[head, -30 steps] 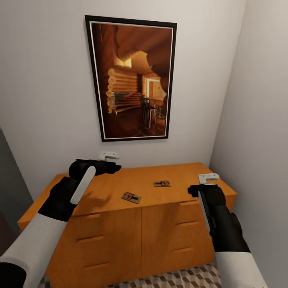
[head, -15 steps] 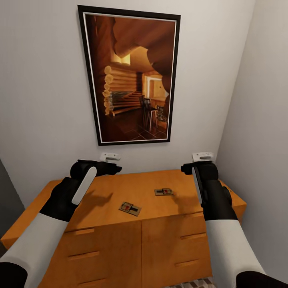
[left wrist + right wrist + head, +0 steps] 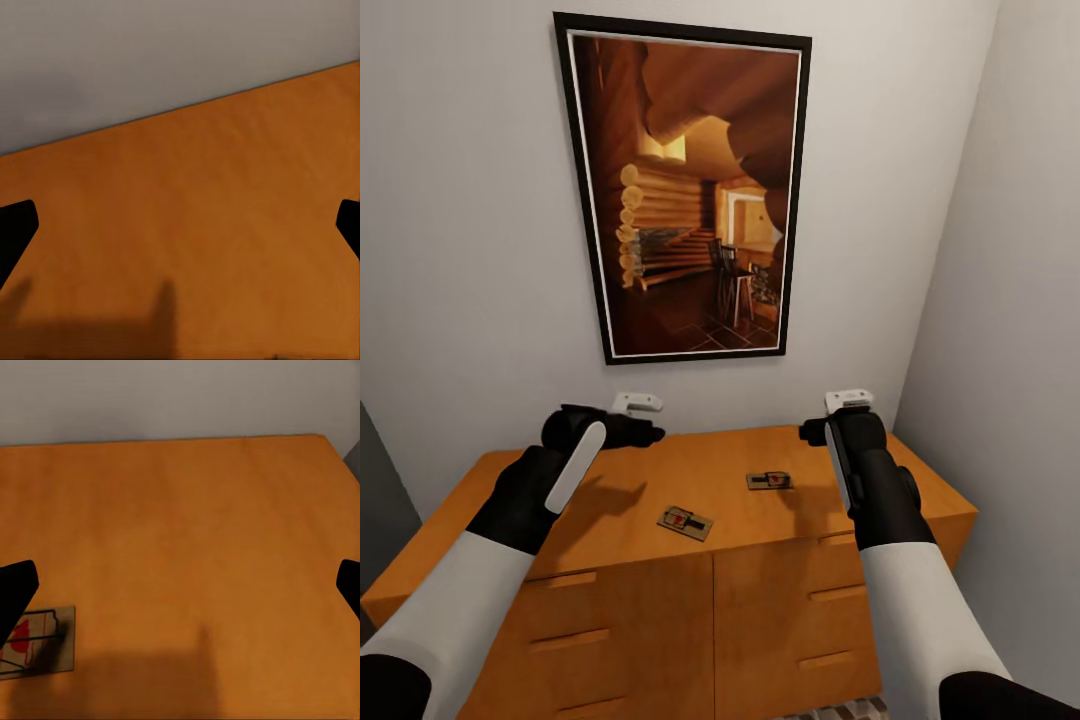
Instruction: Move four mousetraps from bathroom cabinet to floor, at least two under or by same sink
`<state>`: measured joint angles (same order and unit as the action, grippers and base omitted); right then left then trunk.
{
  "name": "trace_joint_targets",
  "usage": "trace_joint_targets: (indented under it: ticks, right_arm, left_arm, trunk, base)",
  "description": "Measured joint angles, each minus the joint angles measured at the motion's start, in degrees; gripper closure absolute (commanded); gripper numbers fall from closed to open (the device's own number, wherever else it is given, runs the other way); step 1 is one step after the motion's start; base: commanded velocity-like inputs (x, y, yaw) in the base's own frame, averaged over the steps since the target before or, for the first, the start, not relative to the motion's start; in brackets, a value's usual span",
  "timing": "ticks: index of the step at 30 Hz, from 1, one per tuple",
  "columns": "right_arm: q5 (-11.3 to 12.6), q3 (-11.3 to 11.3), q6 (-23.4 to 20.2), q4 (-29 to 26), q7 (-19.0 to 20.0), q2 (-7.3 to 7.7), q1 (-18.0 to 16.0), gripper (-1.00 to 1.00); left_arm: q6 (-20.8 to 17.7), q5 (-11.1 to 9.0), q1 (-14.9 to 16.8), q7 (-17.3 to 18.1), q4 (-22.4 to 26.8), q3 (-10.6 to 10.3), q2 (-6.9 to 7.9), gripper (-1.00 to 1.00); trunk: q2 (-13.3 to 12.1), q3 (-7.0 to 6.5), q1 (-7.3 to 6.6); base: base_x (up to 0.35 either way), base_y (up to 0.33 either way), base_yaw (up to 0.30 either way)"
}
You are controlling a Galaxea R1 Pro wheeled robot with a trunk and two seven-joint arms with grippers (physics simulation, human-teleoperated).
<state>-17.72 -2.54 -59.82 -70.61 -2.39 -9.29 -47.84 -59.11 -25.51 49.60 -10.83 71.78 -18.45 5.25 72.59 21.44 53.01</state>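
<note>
The left pincer had edged slightly inward over the cabinet top, fingers spread wide and empty. Two mousetraps lay mid-top: one near the front edge, one further back (bare wood all around). The right pincer had shifted left, likewise open and empty.
</note>
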Motion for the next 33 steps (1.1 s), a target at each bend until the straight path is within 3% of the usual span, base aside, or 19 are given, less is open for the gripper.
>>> trace_joint_targets:
  ticks: [18, 33]
  right_arm:
    - [0.1, -0.1, 0.0, -0.6, 0.1, 0.24, 0.0, -1.00]
    - [0.0, -0.1, 0.0, -1.9, 0.1, 0.71, 0.0, -1.00]
  left_arm:
    - [-0.2, -0.2, 0.0, 0.1, -2.9, -0.1, -0.35, -1.00]
    - [-0.2, 0.3, 0.0, 0.0, -3.3, -0.3, -3.57, -1.00]
  trunk:
    - [0.0, 0.00, 0.00]
    - [0.0, -0.12, 0.00]
  base:
    - [0.000, 0.000, 0.000]
    - [0.000, 0.000, -0.069]
